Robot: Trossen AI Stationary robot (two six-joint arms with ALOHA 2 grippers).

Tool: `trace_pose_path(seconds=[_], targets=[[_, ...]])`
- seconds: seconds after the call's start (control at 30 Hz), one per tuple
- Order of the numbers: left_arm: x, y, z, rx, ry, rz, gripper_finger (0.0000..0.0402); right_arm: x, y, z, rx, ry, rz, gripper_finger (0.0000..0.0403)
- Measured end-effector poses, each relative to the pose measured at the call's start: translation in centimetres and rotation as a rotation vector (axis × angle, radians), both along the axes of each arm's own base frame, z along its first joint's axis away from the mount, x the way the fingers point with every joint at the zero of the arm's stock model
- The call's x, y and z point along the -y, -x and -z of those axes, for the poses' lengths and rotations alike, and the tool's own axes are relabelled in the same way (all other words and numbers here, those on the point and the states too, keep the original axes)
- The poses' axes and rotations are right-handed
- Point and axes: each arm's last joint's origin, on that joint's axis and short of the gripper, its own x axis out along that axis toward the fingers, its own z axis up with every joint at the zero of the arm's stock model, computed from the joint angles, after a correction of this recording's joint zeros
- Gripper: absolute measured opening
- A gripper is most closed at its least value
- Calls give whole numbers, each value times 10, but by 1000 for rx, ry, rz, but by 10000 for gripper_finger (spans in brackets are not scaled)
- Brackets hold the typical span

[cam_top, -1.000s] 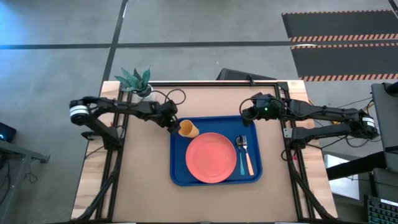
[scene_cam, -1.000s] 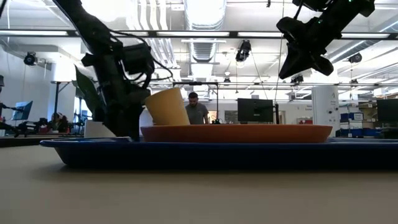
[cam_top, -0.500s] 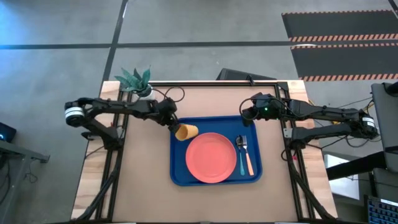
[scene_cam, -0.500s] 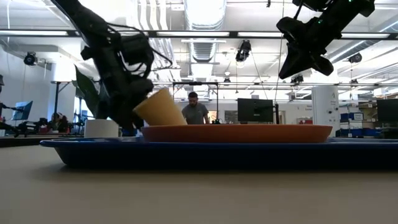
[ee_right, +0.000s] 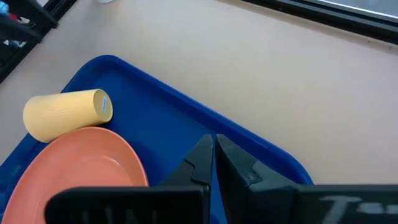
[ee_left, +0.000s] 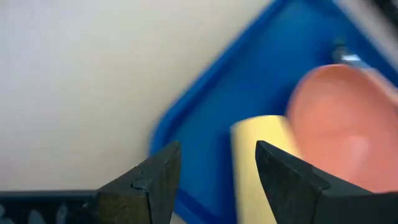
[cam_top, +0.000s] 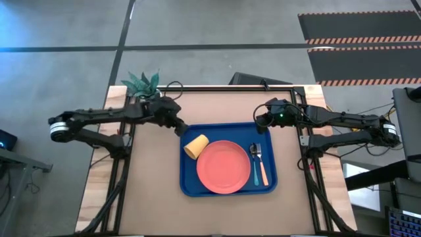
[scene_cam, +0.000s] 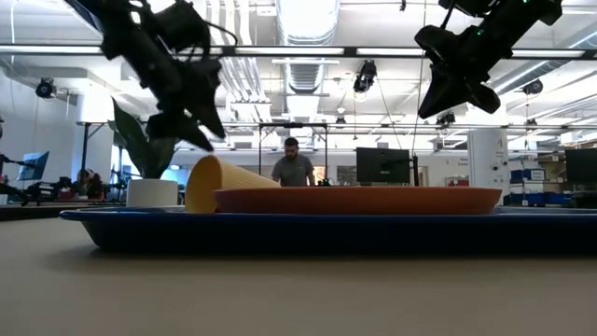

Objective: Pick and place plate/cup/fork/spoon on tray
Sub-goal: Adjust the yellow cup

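Blue tray (cam_top: 191, 187), coral-pink plate (cam_top: 223, 166), seemingly ribbed yellow cup (ee_right: 65, 114), blue-handled spoon (cam_top: 255, 168).

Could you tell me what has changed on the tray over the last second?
The left claw has let go of the cup and drawn back up and away past the tray's corner, open. The cup, upright a second ago, has tipped over and now lies on its side in the tray against the plate. The plate, spoon, fork and shut right claw have not moved.
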Motion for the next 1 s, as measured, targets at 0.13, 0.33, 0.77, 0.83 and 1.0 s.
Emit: trace_pose_path(seconds=[0.13,0.33,0.77,0.83,1.0], targets=[[10,5,-13,91,74,115,190,0,0,0,1,-2,-2,8],[36,5,-18,147,196,341,190,-1,0,0,4,-15,-16,8],[70,-12,13,-62,0,437,189,-1,-1,0,13,-25,-10,8],[70,-15,17,-94,-43,429,190,-1,-1,0,18,-35,-2,8],[70,-19,30,-194,-184,450,189,-1,-1,0,26,-51,-15,8]])
